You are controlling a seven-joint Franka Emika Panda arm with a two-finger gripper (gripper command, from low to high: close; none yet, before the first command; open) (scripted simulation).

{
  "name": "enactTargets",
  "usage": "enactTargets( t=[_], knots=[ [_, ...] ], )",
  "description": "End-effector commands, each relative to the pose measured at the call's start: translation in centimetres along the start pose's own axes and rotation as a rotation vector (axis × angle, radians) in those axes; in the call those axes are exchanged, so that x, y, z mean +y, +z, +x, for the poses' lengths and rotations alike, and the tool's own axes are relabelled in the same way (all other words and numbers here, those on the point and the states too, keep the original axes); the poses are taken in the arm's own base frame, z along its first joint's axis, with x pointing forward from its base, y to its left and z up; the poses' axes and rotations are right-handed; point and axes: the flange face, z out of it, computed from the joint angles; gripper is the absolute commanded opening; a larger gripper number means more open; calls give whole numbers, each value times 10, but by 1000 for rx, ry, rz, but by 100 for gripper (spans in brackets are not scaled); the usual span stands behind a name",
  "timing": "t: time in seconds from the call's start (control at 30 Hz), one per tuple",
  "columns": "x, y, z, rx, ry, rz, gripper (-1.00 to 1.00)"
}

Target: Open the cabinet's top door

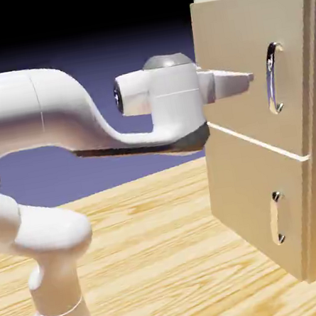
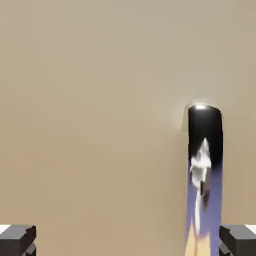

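Top door [image 1: 251, 67]: looking smooth, matt tan | its handle [image 1: 271, 79]: gleaming like mirror-polished metal | tabletop [image 1: 163, 261]: showing grained wood | arm [image 1: 59, 104]: shining smooth, glossy white

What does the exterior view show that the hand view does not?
Only the exterior view: the lower door with its own handle, the arm and the wooden table. Only the hand view: both finger tips apart, nothing gripped. Both: the top door and its silver handle.
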Motion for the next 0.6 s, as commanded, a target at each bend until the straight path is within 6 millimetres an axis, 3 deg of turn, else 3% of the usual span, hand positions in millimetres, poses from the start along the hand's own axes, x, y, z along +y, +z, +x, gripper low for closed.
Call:
enactTargets(
  t=[0.0,0.17,0.23,0.4,0.43,0.47,0.57],
  knots=[
    [6,2,2,6,2,6,0],
    [35,14,11,30,13,31,0],
    [37,14,11,31,14,33,0],
    [36,63,13,31,14,33,0],
    [35,64,13,31,13,33,0],
    [35,64,13,31,13,33,-100],
    [32,53,9,53,14,10,-100]
  ],
)
